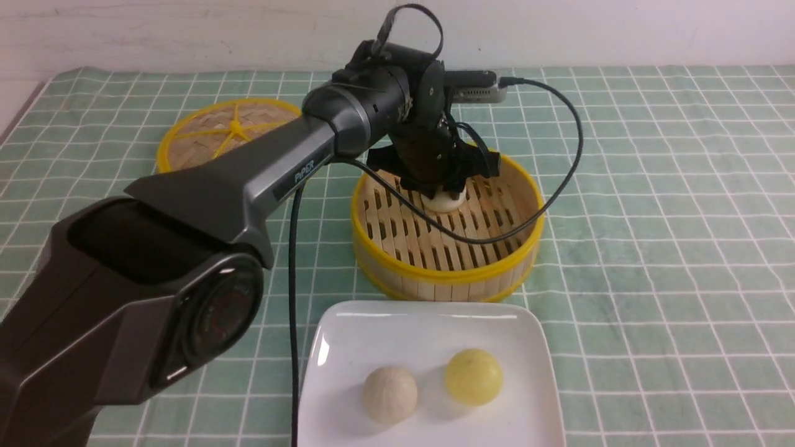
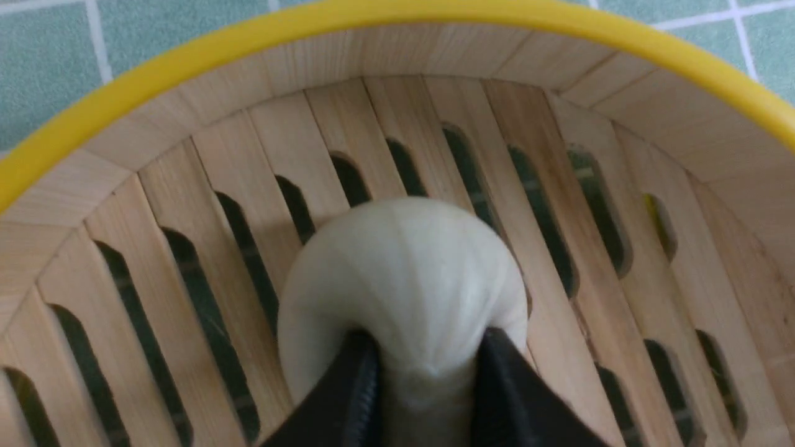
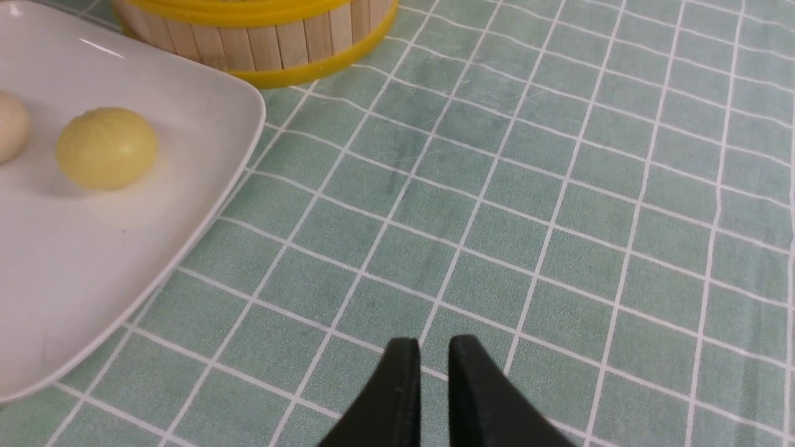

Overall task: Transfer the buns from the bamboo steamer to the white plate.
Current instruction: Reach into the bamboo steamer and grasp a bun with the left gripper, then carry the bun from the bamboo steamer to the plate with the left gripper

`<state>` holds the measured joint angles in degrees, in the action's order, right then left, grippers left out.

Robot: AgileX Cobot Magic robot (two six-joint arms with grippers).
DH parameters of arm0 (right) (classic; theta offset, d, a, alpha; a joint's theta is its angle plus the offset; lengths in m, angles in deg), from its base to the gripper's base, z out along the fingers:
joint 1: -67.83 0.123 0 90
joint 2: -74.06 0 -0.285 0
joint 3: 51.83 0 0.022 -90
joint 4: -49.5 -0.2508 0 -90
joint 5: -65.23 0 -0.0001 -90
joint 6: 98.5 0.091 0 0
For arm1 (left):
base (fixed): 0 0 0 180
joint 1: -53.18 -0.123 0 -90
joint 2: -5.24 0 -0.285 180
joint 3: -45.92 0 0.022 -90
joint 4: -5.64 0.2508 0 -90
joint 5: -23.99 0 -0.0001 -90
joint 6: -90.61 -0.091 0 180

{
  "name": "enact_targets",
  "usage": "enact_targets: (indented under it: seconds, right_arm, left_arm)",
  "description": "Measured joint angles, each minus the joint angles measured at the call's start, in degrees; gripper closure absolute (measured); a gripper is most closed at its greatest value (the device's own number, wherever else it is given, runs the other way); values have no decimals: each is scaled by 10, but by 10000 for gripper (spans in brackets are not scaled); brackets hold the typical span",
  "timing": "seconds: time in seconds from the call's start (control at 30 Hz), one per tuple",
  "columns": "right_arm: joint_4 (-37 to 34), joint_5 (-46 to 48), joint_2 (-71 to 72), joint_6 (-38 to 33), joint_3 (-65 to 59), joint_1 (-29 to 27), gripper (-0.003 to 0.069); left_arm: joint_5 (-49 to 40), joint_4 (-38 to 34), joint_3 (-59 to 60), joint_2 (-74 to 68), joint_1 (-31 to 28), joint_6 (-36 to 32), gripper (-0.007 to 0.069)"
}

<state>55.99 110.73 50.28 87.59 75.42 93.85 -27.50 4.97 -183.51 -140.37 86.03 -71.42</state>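
Left fingers [image 2: 354,397] pinch the off-white pleated bun [image 2: 404,267] inside the yellow-rimmed bamboo steamer [image 1: 435,282], with the glossy white square plate [image 1: 428,329] at the steamer's six o'clock; right fingers [image 3: 400,385] sit slightly open and empty.

Green checked tablecloth [image 1: 652,186]; apparently white wall [image 1: 186,31] behind.

Dark grey left arm [image 1: 248,180] bears white "PiPER" lettering [image 1: 304,171], a looping black cable [image 1: 581,146], perhaps a silver camera [image 1: 475,87]; the right gripper [image 3: 433,341] is tapered black.
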Motion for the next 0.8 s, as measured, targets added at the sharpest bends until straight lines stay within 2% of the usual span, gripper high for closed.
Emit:
enact_targets:
  seconds: [0.03,0.07,0.13,0.3,0.43,0.57,0.67,0.8]
  right_arm:
    - [0,0,0,0,0,0,562]
    - [0,0,0,0,0,0,560]
    - [0,0,0,0,0,0,558]
    - [0,2,0,0,0,0,552]
    - [0,2,0,0,0,0,549]
    - [-1,2,0,0,0,0,545]
    - [-2,2,0,0,0,0,543]
    - [-2,2,0,0,0,0,542]
  left_arm:
    - [-2,1,-1,1,0,0,493]
    - [-10,2,-3,5,0,0,558]
    - [-27,7,-4,14,0,1,589]
    - [-106,7,-2,83,0,-23,595]
    - [-170,21,-2,209,0,-88,595]
    - [-195,48,11,317,0,-102,595]
    - [-196,54,76,401,0,-103,595]
    - [-196,17,232,506,0,-89,595]
